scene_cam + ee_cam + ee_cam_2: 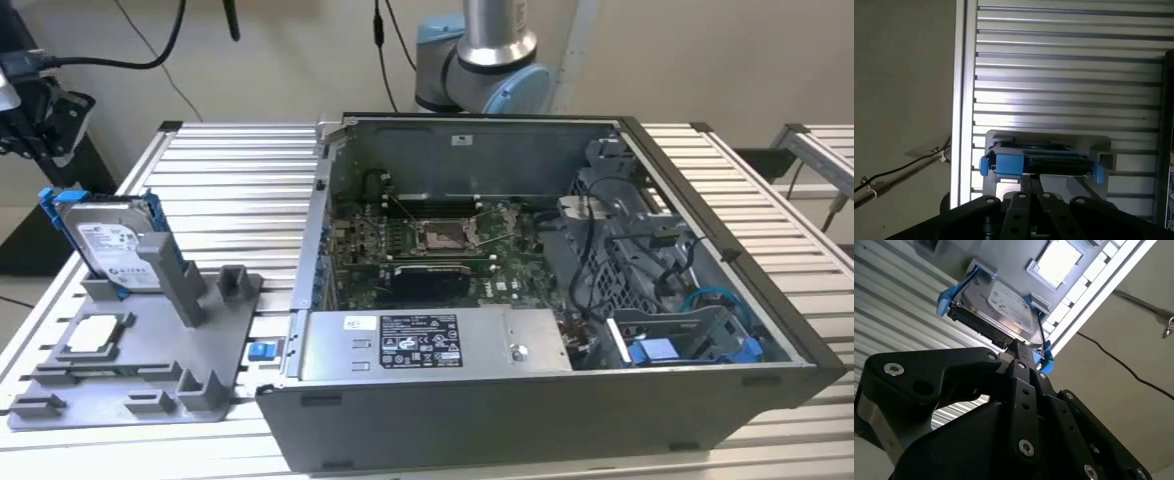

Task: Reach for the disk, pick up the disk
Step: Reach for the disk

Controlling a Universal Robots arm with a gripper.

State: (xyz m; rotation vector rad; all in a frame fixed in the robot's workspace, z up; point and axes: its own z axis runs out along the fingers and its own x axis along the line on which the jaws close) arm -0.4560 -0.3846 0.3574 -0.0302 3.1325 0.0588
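Observation:
The disk (114, 240) is a silver drive with a white label in a blue frame. It stands on edge in a slot of the grey holder (147, 385), at the exterior view's left. My black gripper (40, 110) hangs above the disk and further towards that left, apart from it. In both wrist views the disk (999, 310) (1039, 161) lies just beyond my gripper (1021, 347) (1031, 181). The fingers are drawn together with nothing between them.
A small white-and-silver chip (96, 333) lies flat on the holder, in front of the disk. An open computer case (534, 400) takes up the middle of the ribbed metal table (227, 170), with a blue bay (681, 345) inside. The arm's base (481, 60) stands behind the case.

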